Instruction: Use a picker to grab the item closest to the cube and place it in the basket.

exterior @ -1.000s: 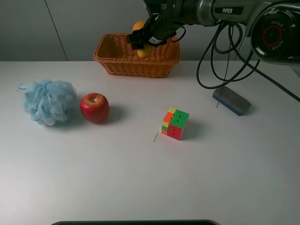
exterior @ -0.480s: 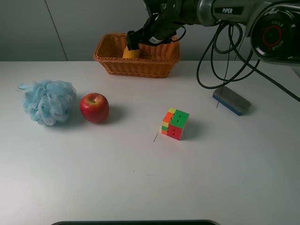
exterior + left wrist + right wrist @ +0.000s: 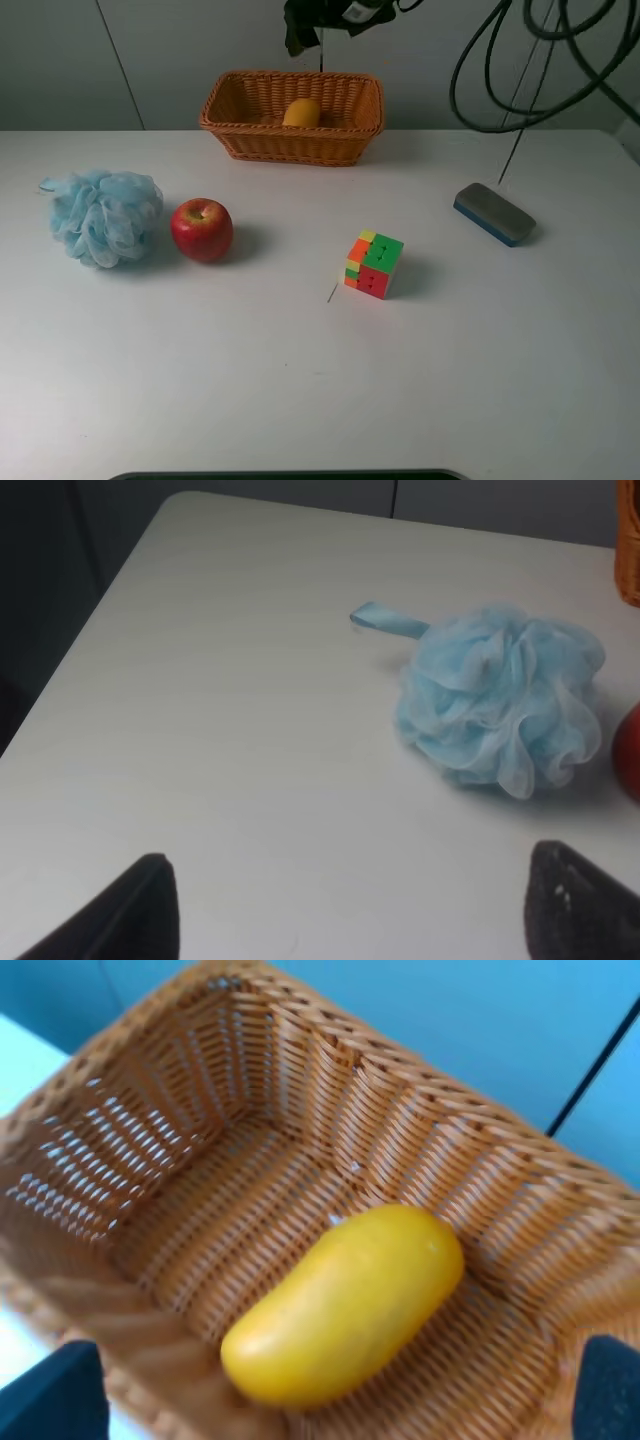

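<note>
The orange-yellow mango (image 3: 302, 113) lies loose inside the wicker basket (image 3: 290, 148) at the back of the table. My right gripper, the picker (image 3: 318, 22), hangs above the basket's back rim, open and empty. In the right wrist view the mango (image 3: 345, 1305) lies on the basket floor (image 3: 240, 1090), with the gripper (image 3: 330, 1395) above it and its dark fingertips (image 3: 55, 1390) far apart. The multicoloured cube (image 3: 373, 264) stands at mid-table. My left gripper (image 3: 350, 910) is shut and empty, low over the table's left side.
A red apple (image 3: 201, 229) and a blue mesh bath puff (image 3: 104, 216) sit at the left; the puff also shows in the left wrist view (image 3: 500, 712). A grey-and-blue eraser block (image 3: 494, 213) lies at the right. Black cables (image 3: 500, 70) hang at the upper right.
My right gripper lowered the mango into the basket, let it go, and rose up clear of the basket. The mango now lies on the basket floor.
</note>
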